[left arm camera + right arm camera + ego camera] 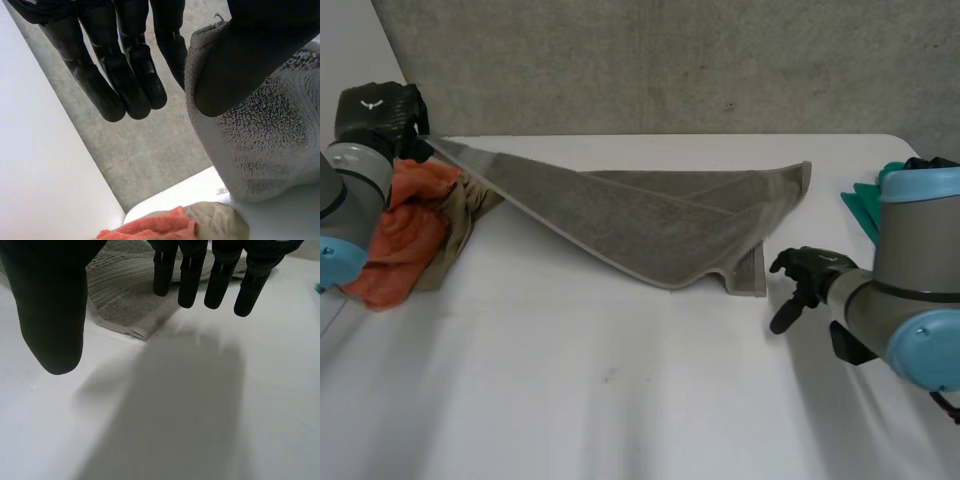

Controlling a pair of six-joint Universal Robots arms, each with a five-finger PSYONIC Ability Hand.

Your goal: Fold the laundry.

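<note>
A: Table point(620, 400), white. Your grey towel point(650, 215) lies across the far half of it, spread in a rough triangle with a folded layer on top. One corner is lifted off the surface toward the left.

B: Confirmed. That corner is in your left hand point(380, 110), up at the far left edge of the table. In the left wrist view the thumb point(240, 65) presses on the towel's hemmed corner and the nearest finger lies along its edge. So the corner is pinched. The other fingers point(125, 85) are straight and clear of the cloth.

A: The towel runs taut from that hand down to the table. The rest lies flat, and the far right corner reaches out toward the right side.

B: Your right hand point(810, 275) hovers over bare table just beside the towel's near right corner. It is not touching the towel. In the right wrist view the fingers point(217, 285) are straight and spread and the thumb stands well off to the side. The hand holds nothing. The towel's hem lies just beyond the fingertips.

A: Other cloth: an orange cloth point(405, 225) is heaped at the left edge, under your left arm. A beige cloth point(460, 225) lies under and beside it. The lifted part of the towel passes over them.

B: A teal item point(865, 208) sits at the right edge, behind your right arm. I cannot tell what it is. A grey concrete wall point(670, 60) stands behind the table.
</note>
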